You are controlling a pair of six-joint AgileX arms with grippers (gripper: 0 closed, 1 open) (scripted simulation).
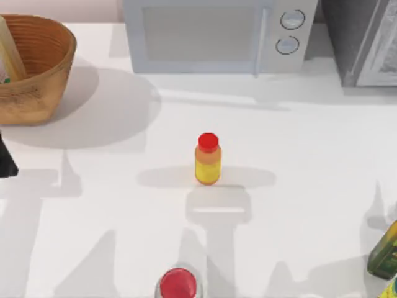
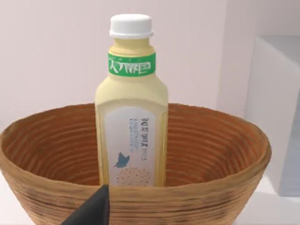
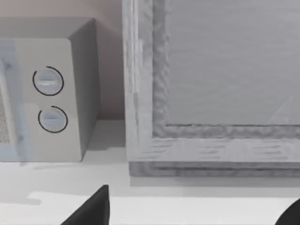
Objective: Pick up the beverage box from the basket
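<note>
**Beverage box being lined up in the basket, nothing gripped yet**

The beverage box (image 2: 131, 108) is being kept upright inside the basket (image 2: 211, 140), which is sitting at the tabletop's (image 1: 298, 155) far left corner. In the left wrist view the carton is being framed almost dead centre, with the basket rim between it and the left gripper (image 2: 96, 208); just one dark fingertip is being shown, so whether the jaws are open can't be told. Not so for the right gripper (image 3: 187, 208), which is open and is being pointed toward the microwave (image 3: 51, 93) and a grey cabinet (image 3: 211, 84).

For a clean pick, the rim probably needs to be cleared first and the carton taken high on its body, under the white cap (image 2: 131, 25), squarely across the flat sides so it isn't being tipped. The red-capped bottle (image 1: 208, 159) mid-table is being left alone.
</note>
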